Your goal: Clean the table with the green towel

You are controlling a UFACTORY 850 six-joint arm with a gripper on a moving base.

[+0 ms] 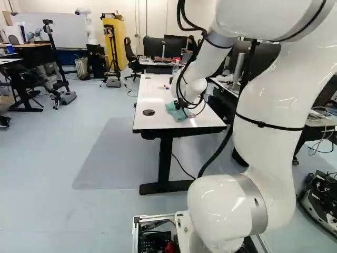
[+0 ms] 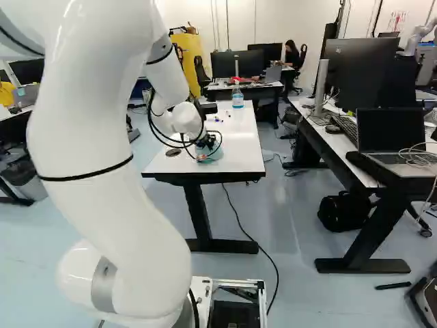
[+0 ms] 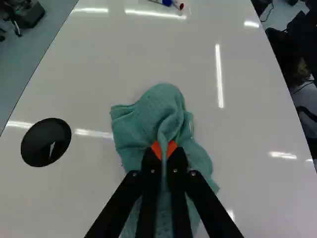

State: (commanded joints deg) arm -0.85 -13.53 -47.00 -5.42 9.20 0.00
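1. Wrist view: gripper (image 3: 164,148) is pinching a bunched fold of green towel (image 3: 144,115) between its orange pads.
2. Towel is on the white table (image 3: 257,183), nearer the base end, beside the black cable grommet (image 3: 46,142). Cloth spreads out past both fingers, rumpled, not flat.
3. Progress, my read: grasp done, wiping stage. Can't tell which patches are wiped; no clear dirt showing, glare doesn't help.
4. Left, probably: strokes over the rest of the top. Markers (image 3: 171,3) lie ahead of the towel, bottle (image 2: 237,96) at the far end; both would need steering around or shifting.
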